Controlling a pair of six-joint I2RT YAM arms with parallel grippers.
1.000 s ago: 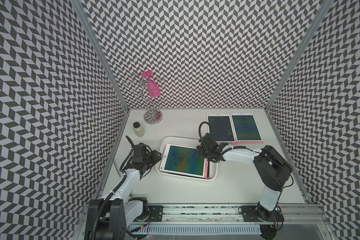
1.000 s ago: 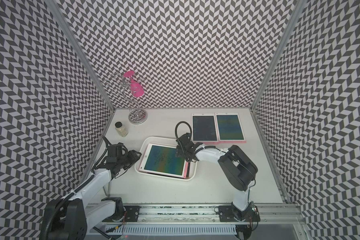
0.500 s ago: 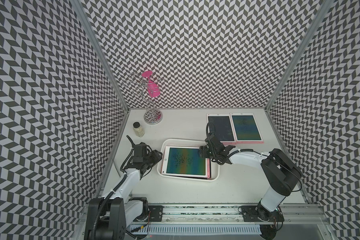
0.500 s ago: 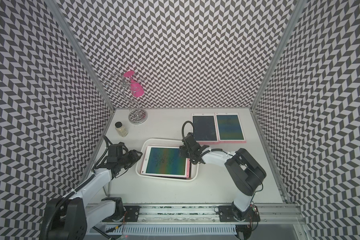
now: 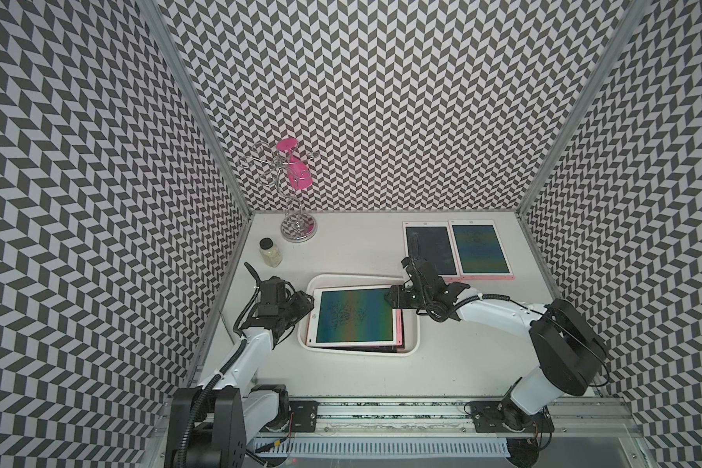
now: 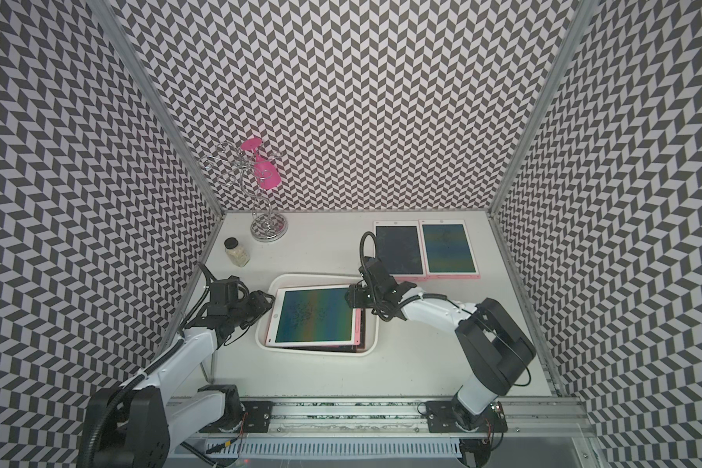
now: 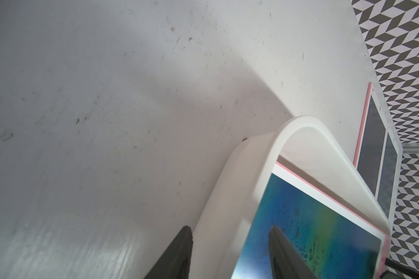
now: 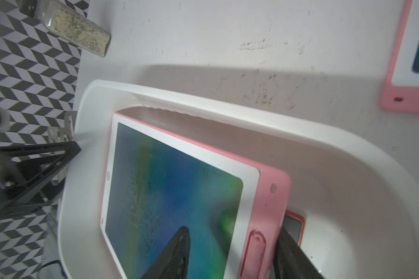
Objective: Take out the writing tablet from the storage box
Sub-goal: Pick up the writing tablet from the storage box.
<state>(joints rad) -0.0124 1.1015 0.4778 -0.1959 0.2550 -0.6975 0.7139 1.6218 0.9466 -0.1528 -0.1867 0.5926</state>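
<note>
A: The storage box (image 5: 357, 351) looks like smooth white plastic with a soft satin sheen.
B: The writing tablet (image 5: 355, 314) has a glossy screen and a matt pink plastic frame.
A: The surface (image 5: 381, 377) is matt white, scuffed and speckled.
B: The stand (image 5: 298, 231) is polished metal wire, and the jar (image 5: 270, 256) is clear and shiny.
</note>
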